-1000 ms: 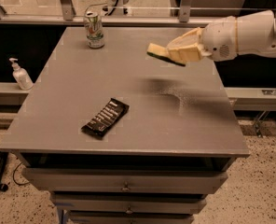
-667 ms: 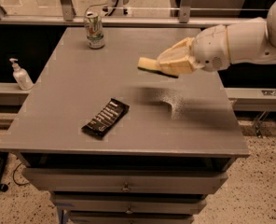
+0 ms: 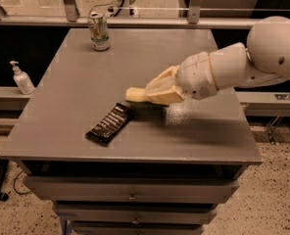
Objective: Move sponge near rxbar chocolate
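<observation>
From the single camera view, looking down across the grey table from its front edge, I saw the gripper over the middle of the tabletop, a little right of centre, its cream-coloured fingers clenched on the sponge. The white arm reached in from the right of the picture, its rounded joints bulking above the table's right edge. The sponge, pale yellow with a thin strip of dark green along its underside, stuck out leftward from the fingers and sat low over the surface; I could not tell whether it touched the table or hung just clear of it. The rxbar chocolate, a slim black wrapper with rows of white lettering, lay flat and slantwise towards the front of the table. Its far end was just beside the sponge's free end, the two close but, as far as I could make out, apart. A green-and-white drink can stood upright near the table's far left corner, well apart from both. Off the table to the left, a white pump bottle stood on a lower ledge. Below the tabletop, the fronts of the drawers faced the camera, and speckled floor showed at lower right.
</observation>
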You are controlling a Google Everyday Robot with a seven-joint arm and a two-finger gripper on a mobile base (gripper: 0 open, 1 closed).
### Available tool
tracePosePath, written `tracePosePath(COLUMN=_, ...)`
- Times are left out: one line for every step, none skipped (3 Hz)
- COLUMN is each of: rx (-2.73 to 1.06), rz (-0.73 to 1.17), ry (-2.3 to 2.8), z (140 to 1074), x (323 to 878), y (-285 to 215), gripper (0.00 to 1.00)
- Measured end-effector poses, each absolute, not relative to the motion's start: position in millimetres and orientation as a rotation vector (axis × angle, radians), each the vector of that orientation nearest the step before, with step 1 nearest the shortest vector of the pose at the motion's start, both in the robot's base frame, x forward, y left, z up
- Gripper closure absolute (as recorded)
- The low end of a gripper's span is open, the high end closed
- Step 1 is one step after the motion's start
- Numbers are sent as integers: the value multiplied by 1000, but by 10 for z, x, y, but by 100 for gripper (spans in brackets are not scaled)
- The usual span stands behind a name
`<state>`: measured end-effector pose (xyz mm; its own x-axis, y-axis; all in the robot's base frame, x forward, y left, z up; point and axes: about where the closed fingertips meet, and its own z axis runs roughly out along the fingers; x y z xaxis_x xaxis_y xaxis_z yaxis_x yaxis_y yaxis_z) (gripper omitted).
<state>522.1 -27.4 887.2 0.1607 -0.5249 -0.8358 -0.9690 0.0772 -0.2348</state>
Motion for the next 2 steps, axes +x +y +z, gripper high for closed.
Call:
tracePosePath(rx=-1603, rz=638, ry=1483, z=8719, x=5205, y=-182, gripper=84)
tracePosePath(rx=-1624, rz=628, ry=1482, z=8620, x=5209, y=-149, gripper=60)
